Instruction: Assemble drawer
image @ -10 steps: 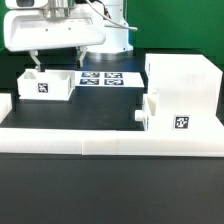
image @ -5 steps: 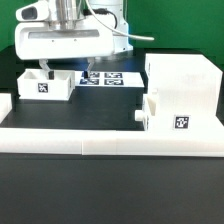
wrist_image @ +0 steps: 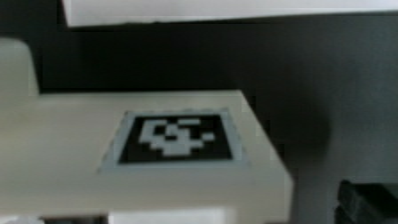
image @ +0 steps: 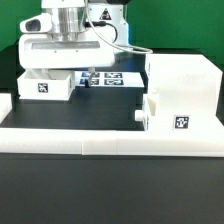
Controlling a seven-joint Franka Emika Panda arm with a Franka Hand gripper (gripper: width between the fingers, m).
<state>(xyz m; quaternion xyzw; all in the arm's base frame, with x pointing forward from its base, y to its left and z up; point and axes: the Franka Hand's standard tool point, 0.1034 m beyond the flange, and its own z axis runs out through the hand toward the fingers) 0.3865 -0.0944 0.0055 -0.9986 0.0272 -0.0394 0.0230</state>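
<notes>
Grasping the loose tray by one wall is judged to be the step in hand, and it is best done with the wall centred between the jaws and the closing kept slow, since thin smooth plastic can be tipped or pushed aside by an off-centre pinch. The gripper is held low over this tray at the exterior view's left. Its jaws are judged to be spread with the tray's right wall between them, though only one finger is made out, just outside the tray's wall. The tall boxy housing is seen well apart at the exterior view's right, with a second tray set against its front, small knob outward. All parts are matte white, square-edged and hard-looking. A black-and-white tag on a flat white face fills the blurred wrist view. The marker board lies flat between tray and housing.
</notes>
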